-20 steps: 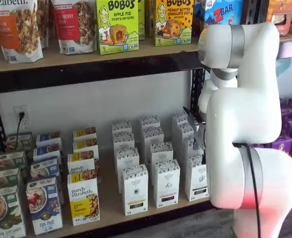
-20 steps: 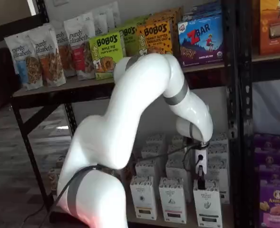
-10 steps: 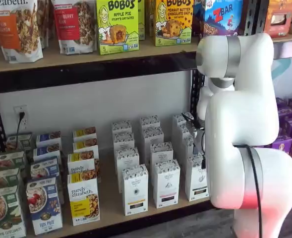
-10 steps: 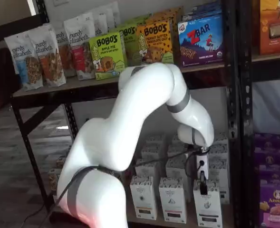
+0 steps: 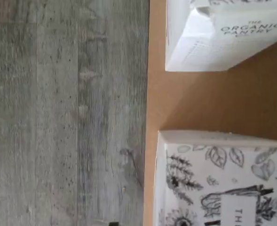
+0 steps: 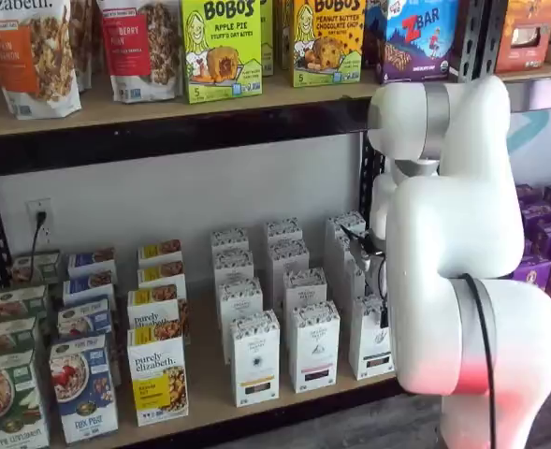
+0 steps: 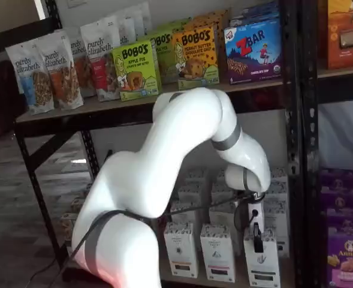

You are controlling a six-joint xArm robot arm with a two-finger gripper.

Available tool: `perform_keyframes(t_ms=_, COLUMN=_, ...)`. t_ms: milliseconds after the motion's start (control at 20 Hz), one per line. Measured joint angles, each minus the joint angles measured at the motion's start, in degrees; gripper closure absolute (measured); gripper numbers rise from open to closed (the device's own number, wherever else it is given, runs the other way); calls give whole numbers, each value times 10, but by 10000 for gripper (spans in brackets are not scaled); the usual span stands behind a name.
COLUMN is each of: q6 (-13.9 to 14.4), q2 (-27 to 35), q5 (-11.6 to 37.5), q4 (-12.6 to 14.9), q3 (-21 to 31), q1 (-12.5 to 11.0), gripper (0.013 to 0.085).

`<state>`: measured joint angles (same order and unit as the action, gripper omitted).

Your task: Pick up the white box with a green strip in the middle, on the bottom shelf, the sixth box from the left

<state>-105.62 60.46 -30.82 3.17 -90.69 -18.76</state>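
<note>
Grey plank flooring (image 5: 58, 117) is seen in front of the bottom shelf (image 6: 210, 388), whose pale board carries rows of cartons. At the near right of the front row stands the white box (image 7: 261, 264), with its patterned top also shown in the wrist view. Directly above that box the tool (image 7: 257, 240) is held; only a dark finger is seen side-on in a shelf view, nothing is gripped, and its jaws are taken as fully spread.
</note>
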Motion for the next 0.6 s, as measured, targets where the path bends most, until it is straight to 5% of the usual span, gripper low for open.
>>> perform_keyframes(t_ms=600, q6=17, q2=14, q5=14, q4=27, q3=-11, q1=-6, gripper=130)
